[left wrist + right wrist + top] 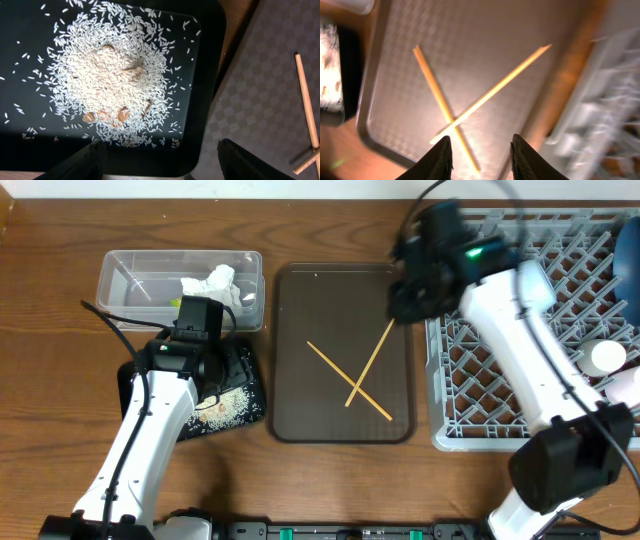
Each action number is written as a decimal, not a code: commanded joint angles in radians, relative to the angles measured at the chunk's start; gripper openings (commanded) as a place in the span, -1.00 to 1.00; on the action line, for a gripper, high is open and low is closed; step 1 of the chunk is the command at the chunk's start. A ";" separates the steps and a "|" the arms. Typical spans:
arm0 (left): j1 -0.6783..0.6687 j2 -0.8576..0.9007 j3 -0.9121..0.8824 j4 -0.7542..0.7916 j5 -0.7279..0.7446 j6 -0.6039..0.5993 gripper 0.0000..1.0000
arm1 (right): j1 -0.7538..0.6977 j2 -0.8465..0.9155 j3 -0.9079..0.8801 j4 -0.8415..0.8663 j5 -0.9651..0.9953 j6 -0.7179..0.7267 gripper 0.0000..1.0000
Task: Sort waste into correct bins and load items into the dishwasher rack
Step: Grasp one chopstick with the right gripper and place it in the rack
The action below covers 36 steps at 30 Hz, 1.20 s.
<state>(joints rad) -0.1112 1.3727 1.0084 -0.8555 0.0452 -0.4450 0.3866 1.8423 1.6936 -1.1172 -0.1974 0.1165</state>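
Two wooden chopsticks (355,375) lie crossed on the dark brown serving tray (300,300). My right gripper (481,146) hangs above them, open and holding nothing; the overhead view puts it (405,298) over the tray's far right corner, beside the grey dishwasher rack (480,370). My left gripper (160,150) stands open and empty over the near edge of the black tray (205,75), which holds a heap of rice grains (112,75). Crumpled white tissue (215,285) and a small yellow-green strip (175,302) lie in the clear tub (130,275).
The rack holds a blue dish (630,255) at its far right and pale cups (606,358) lower down, partly behind my right arm. The black tray (245,380) sits between the tub and the table's front, close to the brown tray's left rim.
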 commanded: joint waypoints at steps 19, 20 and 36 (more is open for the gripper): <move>0.003 -0.001 0.008 -0.011 -0.013 0.005 0.48 | 0.208 0.022 -0.514 0.475 0.270 0.595 -0.21; 0.003 -0.001 0.008 -0.011 -0.013 0.005 0.48 | 0.208 0.025 -0.519 0.475 0.280 0.607 -0.21; 0.003 -0.001 0.008 -0.018 -0.013 0.005 0.48 | 0.211 0.112 -0.523 0.548 0.271 0.631 -0.53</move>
<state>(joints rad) -0.1112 1.3727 1.0084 -0.8680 0.0452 -0.4450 0.5869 1.9202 1.1770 -0.5640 0.0673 0.7300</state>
